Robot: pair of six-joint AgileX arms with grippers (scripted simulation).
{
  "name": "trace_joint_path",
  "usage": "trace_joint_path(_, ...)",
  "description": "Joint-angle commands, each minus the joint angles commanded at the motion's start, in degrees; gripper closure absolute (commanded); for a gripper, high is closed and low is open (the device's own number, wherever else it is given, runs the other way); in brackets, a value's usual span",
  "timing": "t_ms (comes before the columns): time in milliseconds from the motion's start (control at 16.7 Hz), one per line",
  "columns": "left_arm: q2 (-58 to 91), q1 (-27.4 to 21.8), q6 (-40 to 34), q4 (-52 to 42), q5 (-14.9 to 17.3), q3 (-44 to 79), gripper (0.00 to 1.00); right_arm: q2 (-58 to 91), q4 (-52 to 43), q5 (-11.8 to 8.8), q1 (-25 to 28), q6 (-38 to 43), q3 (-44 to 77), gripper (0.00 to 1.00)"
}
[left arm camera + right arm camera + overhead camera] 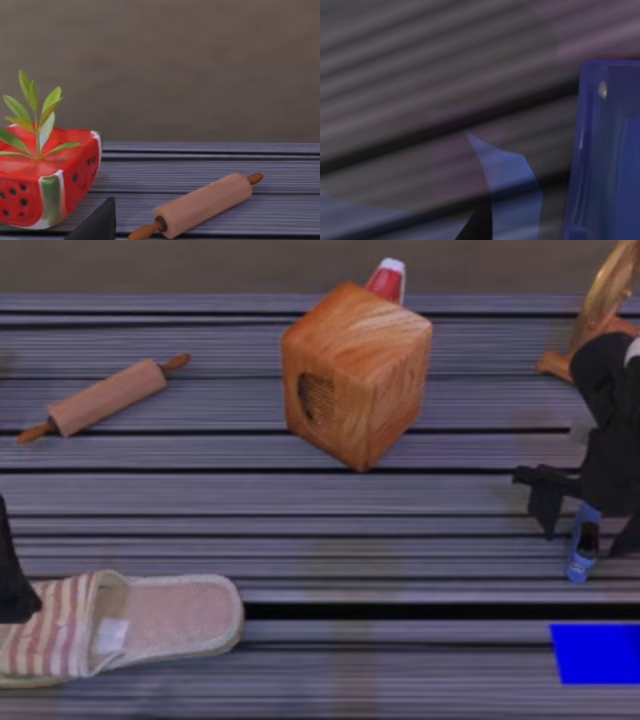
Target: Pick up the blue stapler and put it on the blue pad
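The light-blue stapler (583,546) lies on the slatted table at the right, a little above the flat blue pad (597,653) in the top view. My right gripper (588,538) is down over the stapler, open, with one dark finger on each side of it and a gap on both sides. The right wrist view shows the stapler (607,160) close up beside one dark fingertip (479,227). My left gripper (10,590) is parked at the left edge by the slipper, with one fingertip (97,222) showing in its wrist view.
A big wooden cube (355,372) stands at mid-back with a red-and-white bottle (388,280) behind it. A rolling pin (105,397) lies back left and a striped slipper (120,625) front left. A golden object (605,305) stands back right. A watermelon bowl (47,175) holds a plant.
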Motion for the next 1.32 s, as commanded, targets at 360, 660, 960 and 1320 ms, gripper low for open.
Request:
trace_joint_path(360,0.00,0.00,0.00,0.00,0.00,0.00,0.00,0.00,0.00,0.00,0.00,0.00,0.00,0.98)
trace_joint_path(660,0.00,0.00,0.00,0.00,0.00,0.00,0.00,0.00,0.00,0.00,0.00,0.00,0.00,1.00)
trace_joint_path(960,0.00,0.00,0.00,0.00,0.00,0.00,0.00,-0.21,-0.31,0.23,-0.12,-0.12,0.15,1.00)
trace_joint_path(1320,0.00,0.00,0.00,0.00,0.00,0.00,0.00,-5.11,-13.26,0.18,0.04,-0.05,7.26,1.00)
